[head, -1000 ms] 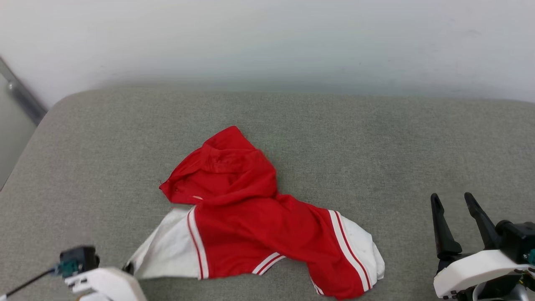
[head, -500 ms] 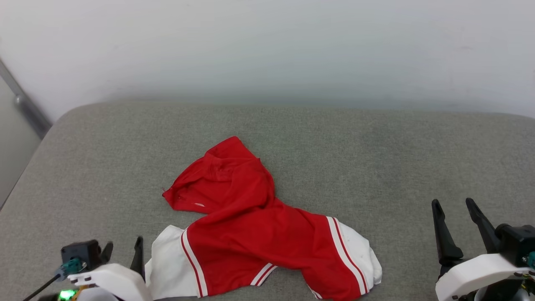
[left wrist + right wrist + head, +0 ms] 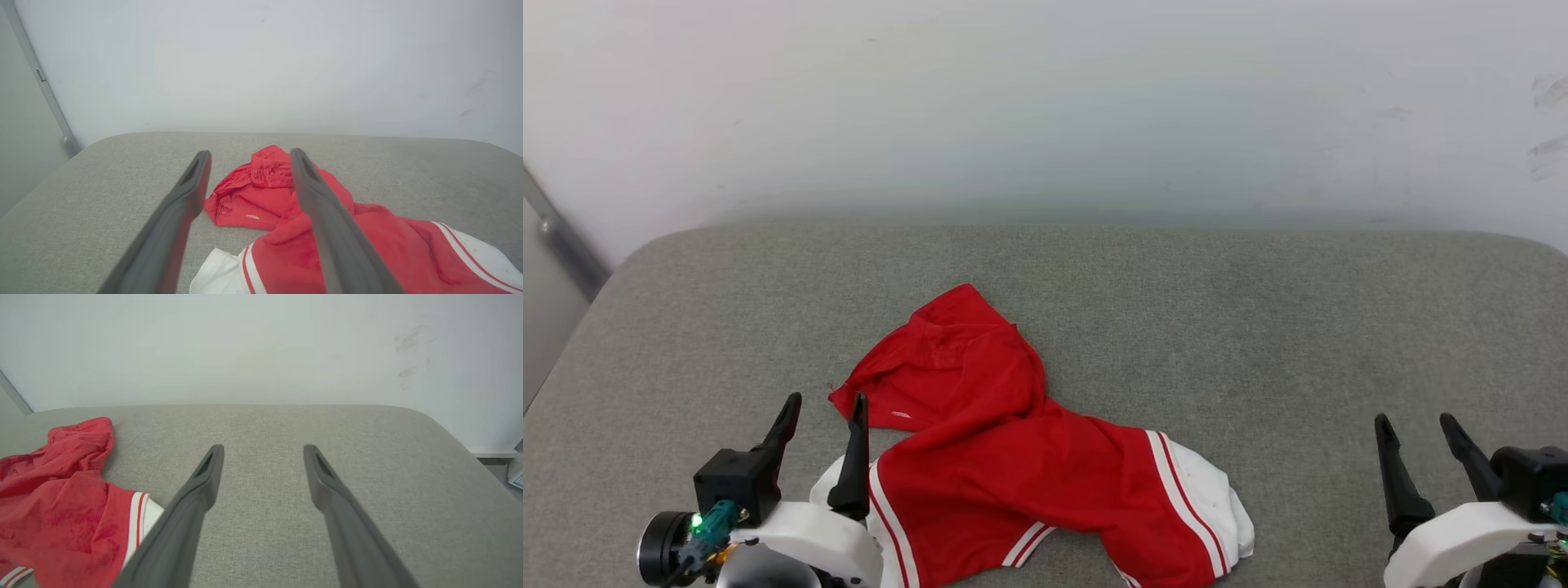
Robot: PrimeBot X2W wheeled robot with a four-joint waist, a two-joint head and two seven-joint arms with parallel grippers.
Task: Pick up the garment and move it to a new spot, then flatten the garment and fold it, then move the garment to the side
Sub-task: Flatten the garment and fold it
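Head view: garment (image 3: 1013, 457) crumpled by the table's (image 3: 1258, 327) front edge, left of middle; left claw (image 3: 826, 400) spread wide beside its white sleeve, right claw (image 3: 1413, 420) wide too near the front right corner. Left wrist view: nothing gripped. Right wrist view: bare table ahead. I'd pinch both sleeve hems low, then pull apart to flatten

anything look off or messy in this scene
The garment lies crumpled on the grey cushion: red body bunched and twisted, white sleeve parts poking out at both sides. Faint scuff marks on the wall, upper right. Nothing looks torn or spilled.
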